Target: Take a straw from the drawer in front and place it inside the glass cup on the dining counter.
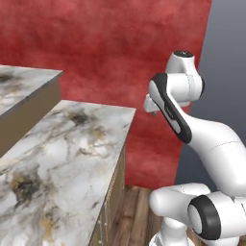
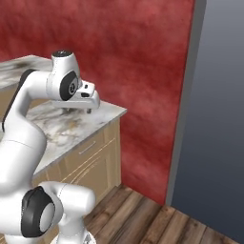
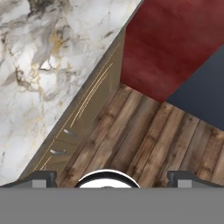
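Gripper [image 3: 112, 177] open, two drawer handles [image 3: 69, 132]

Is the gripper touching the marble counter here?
Apart. In the hand view the open gripper looks down from well above the counter and the wood floor, its fingertips with nothing against them.

Your left base view looks forward and down from behind the arm [image 1: 206, 144], close over the marble counter [image 1: 62, 158], facing the red wall [image 1: 120, 43]. Your right base view faces the same counter [image 2: 71, 126] corner and red wall [image 2: 133, 57] from the other side, taking in the grey panel [image 2: 219, 119]. Your hand view looks steeply down on the counter edge [image 3: 43, 87] and the wood floor [image 3: 148, 140].
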Controlling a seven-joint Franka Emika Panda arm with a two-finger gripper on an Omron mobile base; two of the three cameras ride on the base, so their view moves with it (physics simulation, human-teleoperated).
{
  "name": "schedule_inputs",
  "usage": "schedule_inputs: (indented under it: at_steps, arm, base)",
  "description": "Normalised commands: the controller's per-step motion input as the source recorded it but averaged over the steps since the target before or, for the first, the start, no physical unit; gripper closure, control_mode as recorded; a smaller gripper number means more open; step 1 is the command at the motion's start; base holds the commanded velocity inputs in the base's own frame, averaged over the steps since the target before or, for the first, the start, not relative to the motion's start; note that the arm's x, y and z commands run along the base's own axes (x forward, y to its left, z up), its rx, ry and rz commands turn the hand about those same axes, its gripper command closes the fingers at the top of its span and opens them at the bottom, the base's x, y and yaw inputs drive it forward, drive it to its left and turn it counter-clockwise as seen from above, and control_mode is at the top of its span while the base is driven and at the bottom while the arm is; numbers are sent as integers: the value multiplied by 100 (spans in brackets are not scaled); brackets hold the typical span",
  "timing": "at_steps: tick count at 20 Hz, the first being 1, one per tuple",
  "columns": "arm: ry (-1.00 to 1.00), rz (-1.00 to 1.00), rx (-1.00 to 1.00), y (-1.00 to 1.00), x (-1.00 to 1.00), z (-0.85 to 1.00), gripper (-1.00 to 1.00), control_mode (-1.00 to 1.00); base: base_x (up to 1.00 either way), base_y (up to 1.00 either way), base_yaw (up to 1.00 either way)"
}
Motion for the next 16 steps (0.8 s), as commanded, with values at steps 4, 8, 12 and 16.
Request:
schedule_inputs:
  at_steps: [4,8,12,16]
  arm:
    - [0,0,0,0,0,0,-100,100]
    - [0,0,0,0,0,0,-100,100]
    - [0,0,0,0,0,0,-100,100]
    - [0,0,0,0,0,0,-100,100]
  base:
    - [-2,6,-5]
    - [0,0,0]
    - [0,0,0]
    - [0,0,0]
